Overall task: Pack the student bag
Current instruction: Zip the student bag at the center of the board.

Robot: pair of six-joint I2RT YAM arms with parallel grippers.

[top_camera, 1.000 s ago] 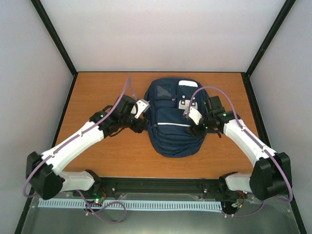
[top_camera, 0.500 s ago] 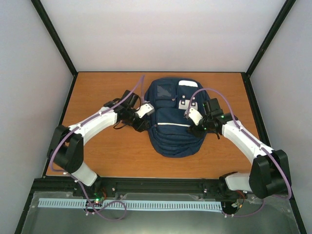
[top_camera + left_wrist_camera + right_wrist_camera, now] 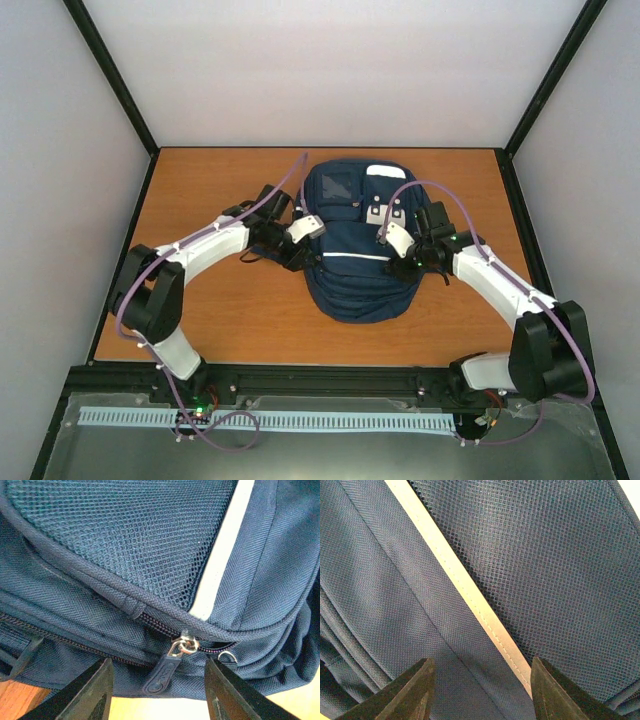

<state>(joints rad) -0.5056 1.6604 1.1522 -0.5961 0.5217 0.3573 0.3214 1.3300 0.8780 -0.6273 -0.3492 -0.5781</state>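
The student bag (image 3: 356, 262) is a navy backpack with a thin white stripe, lying flat at the table's centre back. My left gripper (image 3: 303, 256) is at the bag's left side. In the left wrist view it (image 3: 159, 692) is open, its two dark fingers apart on either side of a zipper pull (image 3: 167, 669) that hangs from a silver slider on the bag (image 3: 125, 555). My right gripper (image 3: 401, 258) is at the bag's right side. In the right wrist view it (image 3: 482, 692) is open just over the mesh and the white stripe (image 3: 470, 595), with nothing between its fingers.
The orange wooden table (image 3: 210, 180) has bare board left and right of the bag. Grey walls and black frame posts close it in. Purple cables loop over both arms. White label patches (image 3: 383, 212) sit on the bag's upper front.
My left arm has swung right, up to the bag's left side, and its jaws have narrowed. My right gripper has stayed at the bag's right side, its jaws now slightly narrower too.
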